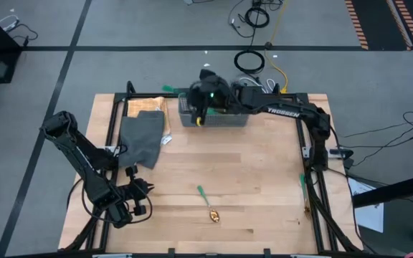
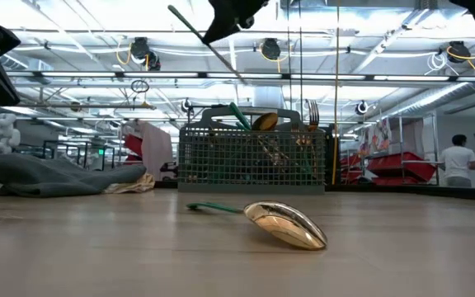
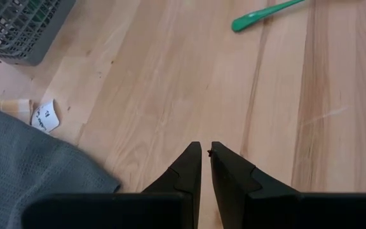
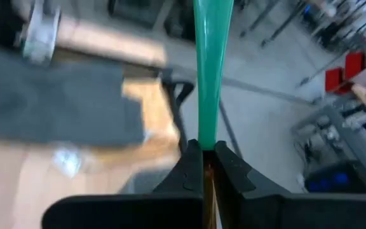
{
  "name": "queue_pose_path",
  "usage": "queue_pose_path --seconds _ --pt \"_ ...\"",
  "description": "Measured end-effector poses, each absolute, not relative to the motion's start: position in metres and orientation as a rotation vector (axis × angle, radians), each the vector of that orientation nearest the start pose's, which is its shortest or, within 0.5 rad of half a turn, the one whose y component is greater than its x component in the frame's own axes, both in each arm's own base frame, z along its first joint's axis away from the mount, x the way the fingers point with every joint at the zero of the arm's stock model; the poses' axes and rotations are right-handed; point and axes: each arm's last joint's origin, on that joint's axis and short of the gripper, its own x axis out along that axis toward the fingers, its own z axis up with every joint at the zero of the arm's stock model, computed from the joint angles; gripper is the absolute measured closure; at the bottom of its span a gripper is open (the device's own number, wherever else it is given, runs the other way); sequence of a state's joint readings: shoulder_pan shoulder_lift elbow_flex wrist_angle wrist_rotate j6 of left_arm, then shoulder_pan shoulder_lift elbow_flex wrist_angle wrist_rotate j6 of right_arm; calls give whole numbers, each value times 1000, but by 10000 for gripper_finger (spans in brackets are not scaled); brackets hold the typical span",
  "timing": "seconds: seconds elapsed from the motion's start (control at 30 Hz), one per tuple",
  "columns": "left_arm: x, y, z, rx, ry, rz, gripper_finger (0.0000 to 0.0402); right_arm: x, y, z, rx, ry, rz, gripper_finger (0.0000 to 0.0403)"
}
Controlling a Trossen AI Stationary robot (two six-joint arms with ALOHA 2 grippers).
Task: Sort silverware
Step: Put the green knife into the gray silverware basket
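One spoon [image 1: 208, 206] lies near the worktop's front edge, green handle toward the basket [image 1: 214, 115] at the back edge. My right gripper [image 4: 207, 159] pinches a slanted green-handled utensil [image 4: 211, 70] above it; my left gripper [image 3: 205, 166], nearly closed, idles front-left beside the cloth [image 1: 142, 137].

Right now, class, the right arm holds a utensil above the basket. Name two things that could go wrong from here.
1. The right gripper pinches the green-handled utensil near its middle; it might swing or slip and miss the grey basket.
2. The basket already holds several utensils, so the new one may catch on them and stick out.
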State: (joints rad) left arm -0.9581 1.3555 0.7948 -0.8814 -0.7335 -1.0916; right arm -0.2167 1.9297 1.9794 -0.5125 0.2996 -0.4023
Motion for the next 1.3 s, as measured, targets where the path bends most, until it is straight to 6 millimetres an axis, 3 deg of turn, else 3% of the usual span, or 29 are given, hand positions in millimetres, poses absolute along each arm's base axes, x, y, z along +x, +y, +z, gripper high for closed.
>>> queue_pose_path --seconds 0.27,0.43,0.6,0.77,1.03,1.3 --pt "139 -164 194 76 863 324 358 428 -135 361 -408 484 -439 402" --pt "139 -163 193 86 866 329 358 409 -150 354 -396 429 -487 402" --pt "138 -162 193 98 869 335 358 374 -157 350 -349 309 -552 402" --pt "138 -162 194 102 858 342 358 343 -161 322 -295 168 -567 402" --pt "139 -161 194 106 838 350 358 319 -161 270 -233 73 -601 402" --pt "139 -162 194 100 834 349 358 309 -161 250 -172 65 -592 403"
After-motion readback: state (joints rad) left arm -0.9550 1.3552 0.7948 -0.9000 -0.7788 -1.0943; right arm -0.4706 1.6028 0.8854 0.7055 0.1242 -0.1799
